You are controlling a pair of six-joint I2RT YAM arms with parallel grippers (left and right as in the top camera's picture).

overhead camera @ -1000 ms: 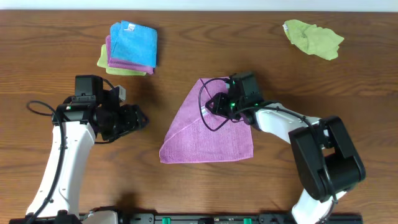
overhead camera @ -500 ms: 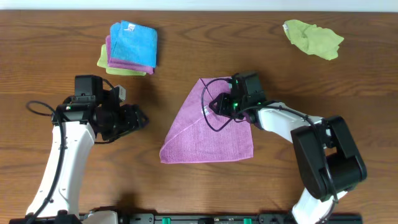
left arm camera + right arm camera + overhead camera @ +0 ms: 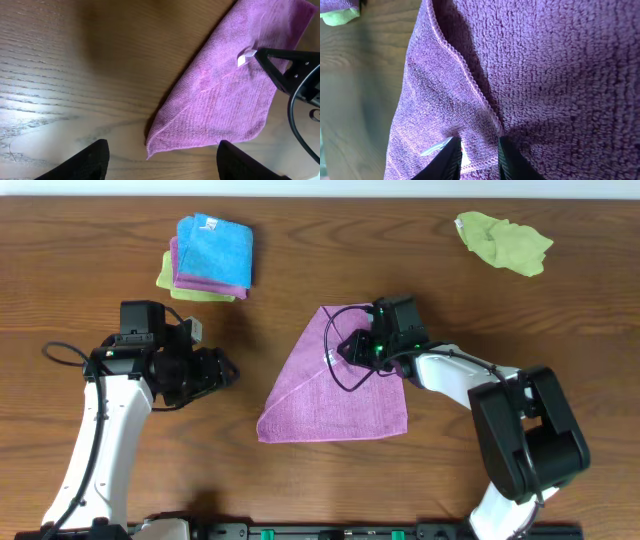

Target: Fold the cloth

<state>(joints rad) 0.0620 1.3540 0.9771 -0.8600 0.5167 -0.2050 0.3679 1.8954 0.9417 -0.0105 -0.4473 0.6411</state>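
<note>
The purple cloth (image 3: 320,395) lies in the middle of the table, folded over into a rough triangle with its point at the top. It also shows in the left wrist view (image 3: 225,100) and fills the right wrist view (image 3: 545,60). Its white tag (image 3: 242,59) sits near the upper fold, right beside my right fingers (image 3: 437,146). My right gripper (image 3: 352,345) is slightly open at a hemmed edge of the cloth (image 3: 479,160), low on the fabric. My left gripper (image 3: 222,370) is open and empty, to the left of the cloth (image 3: 162,162).
A stack of folded cloths (image 3: 212,255), blue on top with purple and lime-green beneath, lies at the back left. A crumpled lime-green cloth (image 3: 503,240) lies at the back right. The right arm's black cable (image 3: 345,375) loops over the purple cloth.
My right gripper has barely moved. The left arm has not moved.
</note>
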